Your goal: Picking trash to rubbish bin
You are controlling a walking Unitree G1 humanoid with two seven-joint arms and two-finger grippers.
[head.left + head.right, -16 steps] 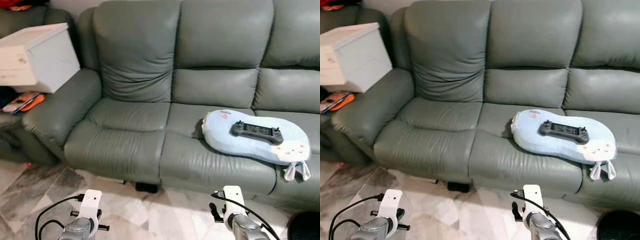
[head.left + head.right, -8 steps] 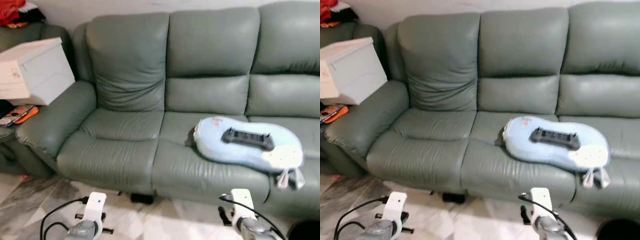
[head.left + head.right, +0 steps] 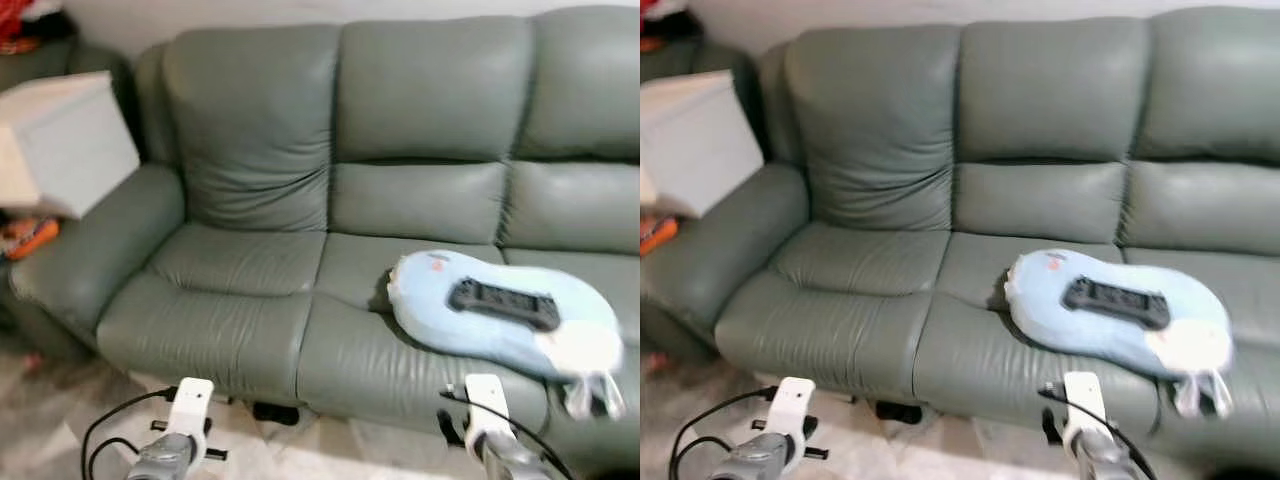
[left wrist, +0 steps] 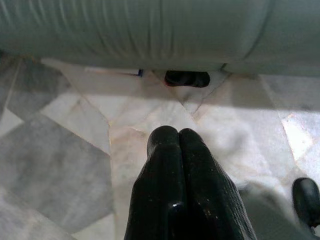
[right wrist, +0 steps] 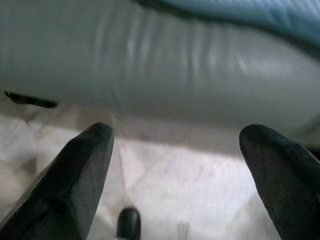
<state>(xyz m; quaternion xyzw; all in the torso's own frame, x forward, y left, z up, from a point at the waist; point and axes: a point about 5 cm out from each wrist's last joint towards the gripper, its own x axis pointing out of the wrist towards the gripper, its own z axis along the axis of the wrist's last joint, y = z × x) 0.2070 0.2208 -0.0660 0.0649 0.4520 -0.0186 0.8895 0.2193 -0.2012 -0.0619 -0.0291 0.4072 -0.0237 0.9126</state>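
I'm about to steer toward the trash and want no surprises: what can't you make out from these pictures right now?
- Dark object under the sofa: left wrist view, shaded by the sofa's front edge; I cannot tell what it is.
- Black device on the blue cushion: eye views, motion blur hides its details.
- White box and orange item: cut by the left edge, blurred.

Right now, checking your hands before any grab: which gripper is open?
The right gripper: its fingers stand wide apart. The left gripper's are pressed together.
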